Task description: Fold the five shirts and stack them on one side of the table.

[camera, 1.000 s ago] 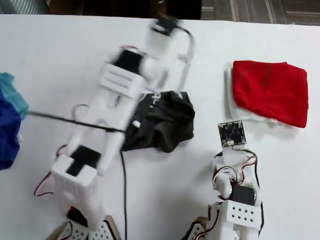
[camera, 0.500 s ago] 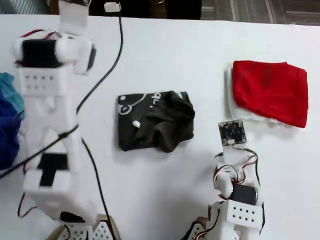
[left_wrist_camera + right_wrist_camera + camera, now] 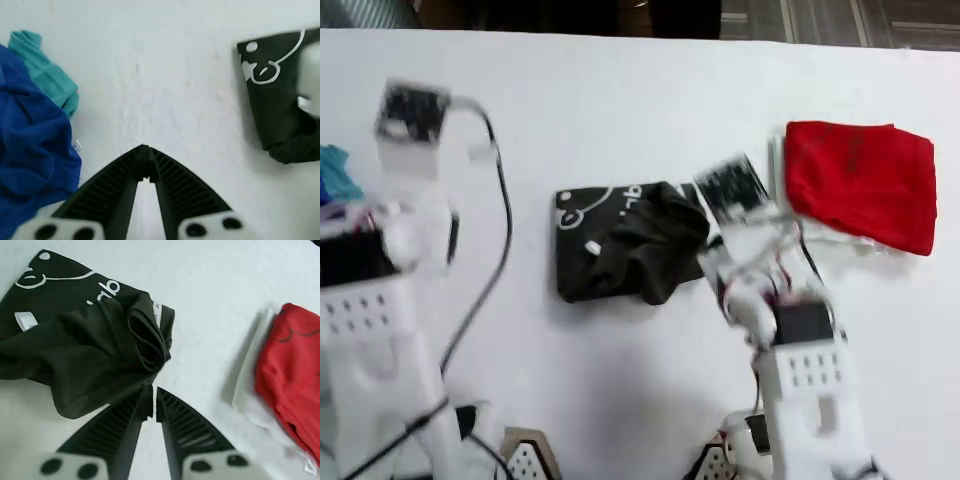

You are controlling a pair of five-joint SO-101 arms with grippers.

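A crumpled, partly folded black shirt with white print lies mid-table. A folded red shirt rests on a folded white shirt at the right. A blue shirt and a teal shirt lie bunched at the table's left edge. My left gripper is shut and empty above bare table between the blue shirt and the black shirt. My right gripper is slightly open and empty, close to the black shirt's rumpled right edge, with the red shirt beside it.
The left arm stands over the table's left side and its black cable hangs toward the middle. The right arm leans over the gap between the black shirt and the red pile. Bare white table stretches across the back.
The left arm has swung from over the black shirt to the table's left side. The right arm has come up from the front edge and moved to the black shirt's right edge.
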